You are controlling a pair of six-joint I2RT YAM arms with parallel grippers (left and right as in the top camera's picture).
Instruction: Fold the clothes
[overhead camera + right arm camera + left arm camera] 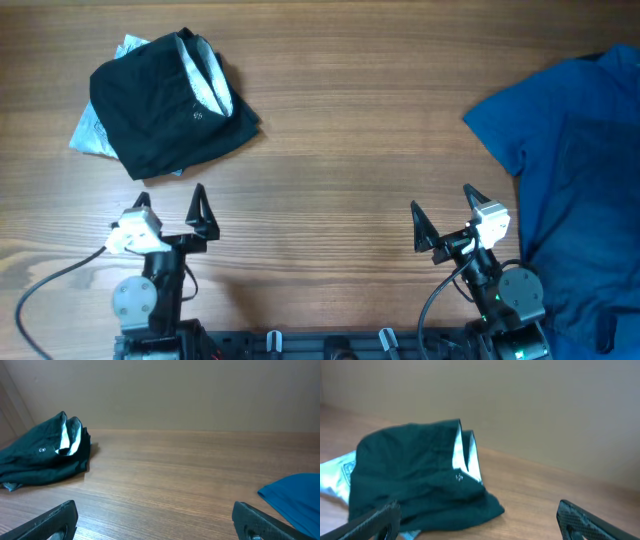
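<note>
Surveying from overhead, logged both arms raised at the near edge of the wooden table (340, 150). Found the left gripper (172, 203) spread wide, with nothing between its fingers and no cloth touched; placed it just short of the black garment (160, 115). Found the right gripper (441, 205) likewise wide apart and empty over bare wood, near the royal-blue garment (575, 170) but clear of it.

Recorded the black garment bunched at far left, with pale grey lining (210, 80) exposed at the opening on its upper right. Spotted light-blue denim (92, 132) poking out from under its left side, in contact with it. Saw the royal-blue garment spread along the right edge and cut off by the frame.

Checked the left wrist view: dark fingertips wide apart, black heap ahead, untouched. Checked the right wrist view: same spread, bare wood ahead, blue corner at lower right.
</note>
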